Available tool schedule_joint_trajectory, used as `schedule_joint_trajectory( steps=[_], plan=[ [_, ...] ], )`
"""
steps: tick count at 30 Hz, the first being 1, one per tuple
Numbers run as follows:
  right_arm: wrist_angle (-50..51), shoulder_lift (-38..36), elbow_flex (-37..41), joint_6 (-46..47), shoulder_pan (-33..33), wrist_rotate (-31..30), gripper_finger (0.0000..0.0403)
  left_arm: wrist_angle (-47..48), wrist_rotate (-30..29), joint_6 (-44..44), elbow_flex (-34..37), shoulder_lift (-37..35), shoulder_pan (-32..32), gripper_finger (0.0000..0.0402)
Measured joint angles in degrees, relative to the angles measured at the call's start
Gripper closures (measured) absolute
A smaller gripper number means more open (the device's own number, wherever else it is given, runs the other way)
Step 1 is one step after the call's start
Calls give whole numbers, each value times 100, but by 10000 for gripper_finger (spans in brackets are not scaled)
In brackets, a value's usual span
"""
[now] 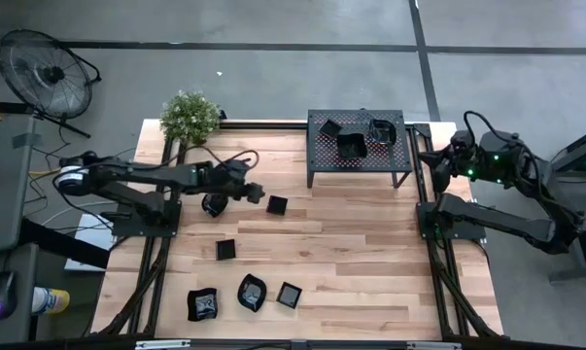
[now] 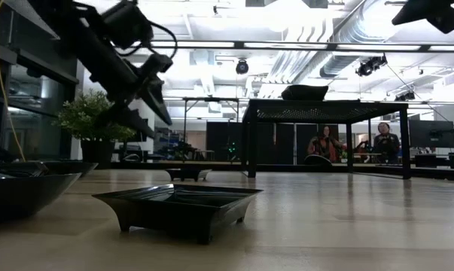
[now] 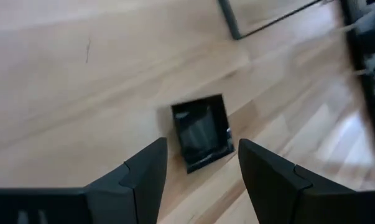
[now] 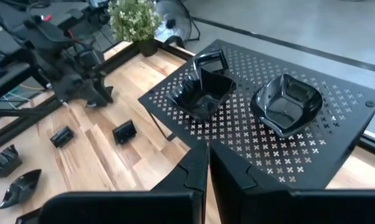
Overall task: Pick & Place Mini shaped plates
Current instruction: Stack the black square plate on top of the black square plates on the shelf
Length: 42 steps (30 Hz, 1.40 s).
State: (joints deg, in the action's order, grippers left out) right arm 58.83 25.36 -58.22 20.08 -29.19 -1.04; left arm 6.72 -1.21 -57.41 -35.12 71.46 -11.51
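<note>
Open left gripper (image 3: pixel 203 171) over square plate (image 3: pixel 201 132)

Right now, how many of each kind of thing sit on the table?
Plates on the rack: 3
Plates on the table: 6
Rack: 1
Plant: 1
Total: 11
A dark shape beside the left gripper is one of the plates on the table.

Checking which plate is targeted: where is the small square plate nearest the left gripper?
In the high view, the small square plate lies on the table left of centre, just right of the open left gripper and below-left of the perforated rack.
</note>
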Motion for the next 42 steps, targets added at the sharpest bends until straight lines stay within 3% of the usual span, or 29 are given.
schedule_joint_trajectory(
  steps=[6, 12, 20, 29, 42],
  plan=[
    [-40, 2, 0, -2, 0, 16, 391, 908, 21, 123, -920, 774, -13, 206],
    [-38, 4, 0, -62, -2, 113, 391, 2584, 170, 218, -1936, 1613, -11, 206],
    [-26, 4, 0, -108, -1, 221, 391, 2640, 419, 188, -2559, 2314, -11, 206],
    [-14, 4, 0, -150, -1, 318, 391, 2839, 602, 9, -2648, 2815, -11, 206],
    [-1, 4, -2, -173, 0, 321, 391, 2637, 428, -102, -2648, 2886, -11, 206]
  ],
)
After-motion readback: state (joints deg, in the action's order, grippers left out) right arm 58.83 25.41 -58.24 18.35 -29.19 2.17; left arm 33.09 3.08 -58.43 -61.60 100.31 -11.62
